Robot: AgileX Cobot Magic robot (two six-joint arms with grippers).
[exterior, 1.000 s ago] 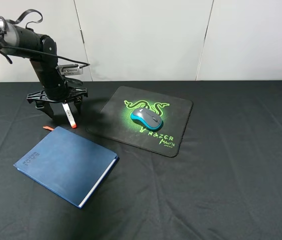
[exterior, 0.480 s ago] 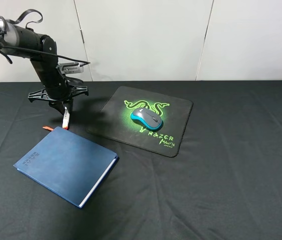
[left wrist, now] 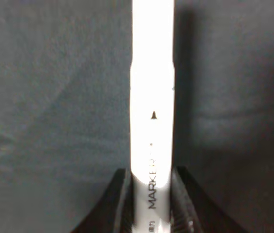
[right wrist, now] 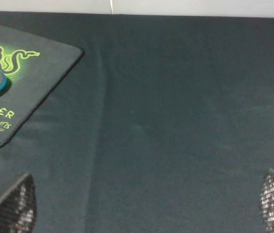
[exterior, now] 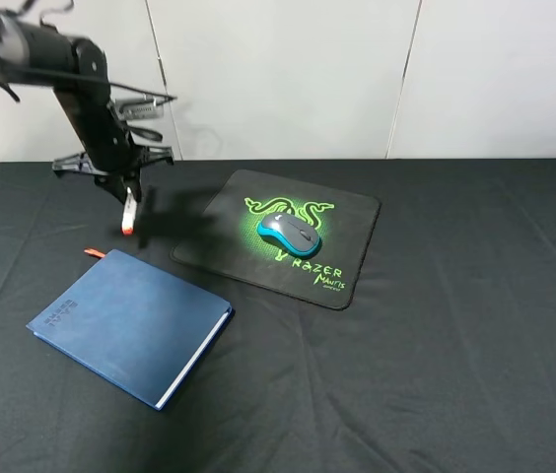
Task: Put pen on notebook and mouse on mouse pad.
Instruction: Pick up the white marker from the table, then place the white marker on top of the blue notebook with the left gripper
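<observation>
Left pincer: the left pincer point(exterior: 127, 190) is clenching the pen point(exterior: 128, 211). In the wrist view its jaws are pressing both sides of the white barrel point(left wrist: 151, 97) around the middle, by the print "MARKER", so both ends are sticking out free beyond the left pincer point(left wrist: 151, 196).
Pen: it is held roughly level with the orange-red cap point(exterior: 125, 230) toward the head camera, over bare cloth between the notebook's far corner and the mouse pad's left edge. It appears to be hanging clear of the desk point(exterior: 455, 345), since its shadow is falling apart from it.
Notebook: the notebook point(exterior: 130, 325) is lying closed and flat with its blue cover up and nothing on it, near the pen but not under it.
Mouse: the mouse point(exterior: 290, 234) is sitting on the mouse pad point(exterior: 352, 222), over the green logo, so that half of the task looks finished.
Right pincer: the right pincer point(right wrist: 146, 196) is standing released, mesh fingers wide apart around nothing, over bare cloth beside the pad; probably idling.
Judgement: the middle grip is leaving the barrel free for laying flat across the cover; a steep release could let it roll off.
</observation>
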